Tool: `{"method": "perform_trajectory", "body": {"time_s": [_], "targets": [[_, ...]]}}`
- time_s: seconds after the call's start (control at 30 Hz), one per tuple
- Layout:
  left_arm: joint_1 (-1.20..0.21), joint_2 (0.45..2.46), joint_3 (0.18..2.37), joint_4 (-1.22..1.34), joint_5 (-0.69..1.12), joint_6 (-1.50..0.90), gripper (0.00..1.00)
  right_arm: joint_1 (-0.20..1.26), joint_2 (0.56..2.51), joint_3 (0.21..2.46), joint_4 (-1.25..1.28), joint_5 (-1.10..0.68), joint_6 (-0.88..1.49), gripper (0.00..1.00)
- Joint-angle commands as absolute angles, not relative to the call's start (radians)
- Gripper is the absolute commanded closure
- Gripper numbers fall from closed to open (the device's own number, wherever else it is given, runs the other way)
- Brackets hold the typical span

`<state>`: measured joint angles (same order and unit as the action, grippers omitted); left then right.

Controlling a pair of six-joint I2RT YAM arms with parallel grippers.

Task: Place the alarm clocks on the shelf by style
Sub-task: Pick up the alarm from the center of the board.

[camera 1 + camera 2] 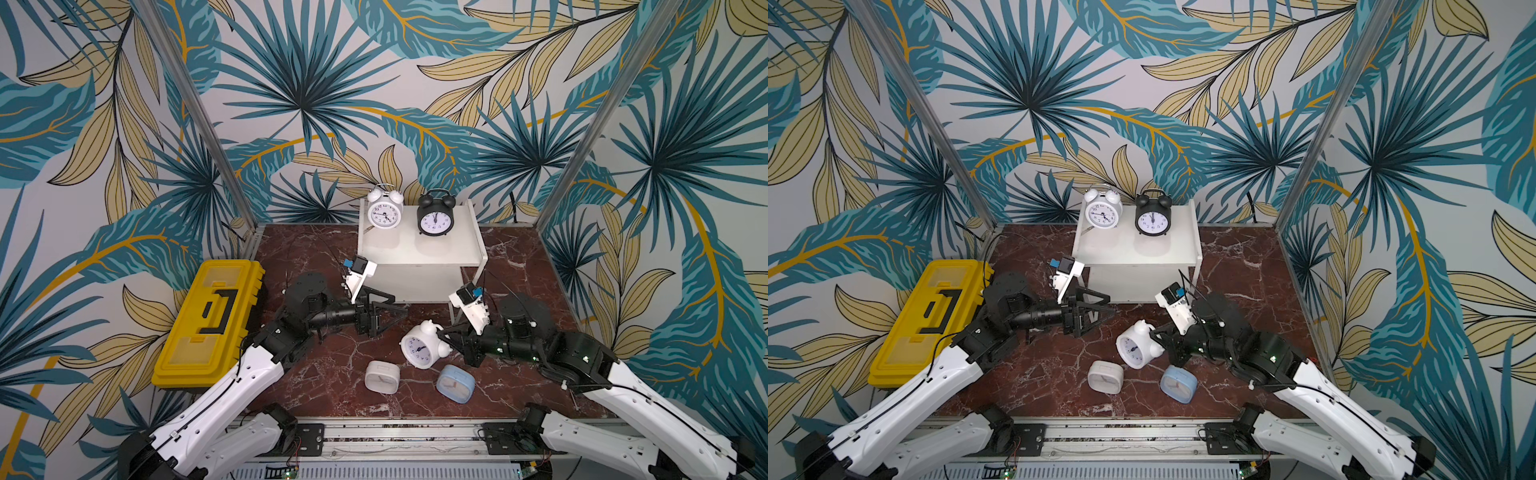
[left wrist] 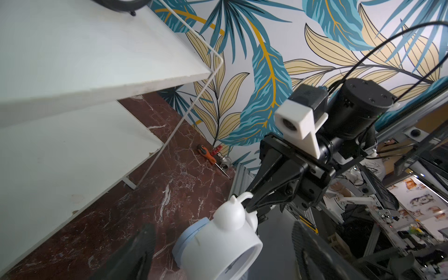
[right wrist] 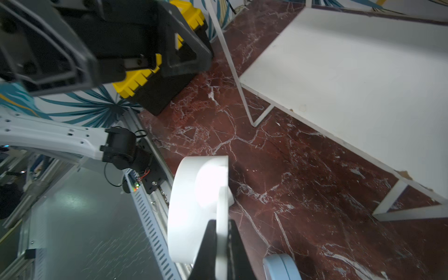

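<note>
The right gripper (image 1: 441, 332) is closed tight on the thin handle of the white twin-bell clock (image 1: 420, 347). This clock is tilted in front of the shelf (image 1: 419, 253), near the white square clock (image 1: 382, 377) and the light-blue clock (image 1: 455, 383), which lie on the table (image 1: 316, 374). The left gripper (image 1: 400, 304) is wide open and holds nothing. On the top board stand the second white twin-bell clock (image 1: 384, 210) and the black clock (image 1: 435, 216).

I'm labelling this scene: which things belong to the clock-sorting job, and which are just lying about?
Job: shelf; shelved white twin-bell clock; black twin-bell clock; gripped white twin-bell clock; right gripper; white square clock; blue square clock.
Lying about: yellow toolbox; screwdriver.
</note>
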<state>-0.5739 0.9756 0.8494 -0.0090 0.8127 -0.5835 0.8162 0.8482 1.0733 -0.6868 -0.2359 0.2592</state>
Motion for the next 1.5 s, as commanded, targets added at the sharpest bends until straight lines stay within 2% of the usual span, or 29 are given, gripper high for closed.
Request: {"method": "perform_trajectory", "body": {"time_s": [0.0,0.17,0.33,0.53,0.7,0.9,1.0,1.07,1.17,1.37,1.4,1.47], "targets": [[-0.571,0.977,0.889,0.057,0.939,-0.602,0.07,0.756,0.845,1.122,-0.69,-0.441,0.233,1.0],[-0.571,0.994,0.875,0.112,1.007,-0.646,0.02,0.629,0.879,1.159,-0.633,-0.701,0.256,1.0],[-0.57,1.008,0.874,0.088,1.014,-0.631,0.01,0.561,0.918,1.187,-0.588,-0.812,0.27,1.0],[-0.571,1.009,0.87,0.071,1.018,-0.618,0.06,0.536,0.944,1.189,-0.542,-0.86,0.289,1.0],[-0.57,1.017,0.864,0.085,1.018,-0.628,0.18,0.524,0.948,1.165,-0.506,-0.864,0.311,1.0],[-0.57,1.028,0.856,0.116,1.031,-0.656,0.21,0.518,0.943,1.151,-0.482,-0.852,0.326,1.0],[-0.571,1.029,0.855,0.125,1.033,-0.66,0.32,0.518,0.943,1.144,-0.473,-0.845,0.331,1.0],[-0.57,1.028,0.856,0.133,1.03,-0.666,0.43,0.517,0.942,1.14,-0.464,-0.845,0.336,1.0],[-0.569,1.022,0.857,0.142,1.018,-0.67,0.56,0.518,0.938,1.133,-0.455,-0.827,0.343,1.0],[-0.567,1.019,0.848,0.184,0.986,-0.69,0.67,0.518,0.933,1.144,-0.433,-0.774,0.365,1.0],[-0.567,1.018,0.845,0.198,0.975,-0.7,0.7,0.518,0.933,1.148,-0.432,-0.752,0.375,0.96],[-0.565,1.018,0.83,0.25,0.951,-0.728,0.73,0.518,0.932,1.148,-0.414,-0.701,0.409,0.78]]}}
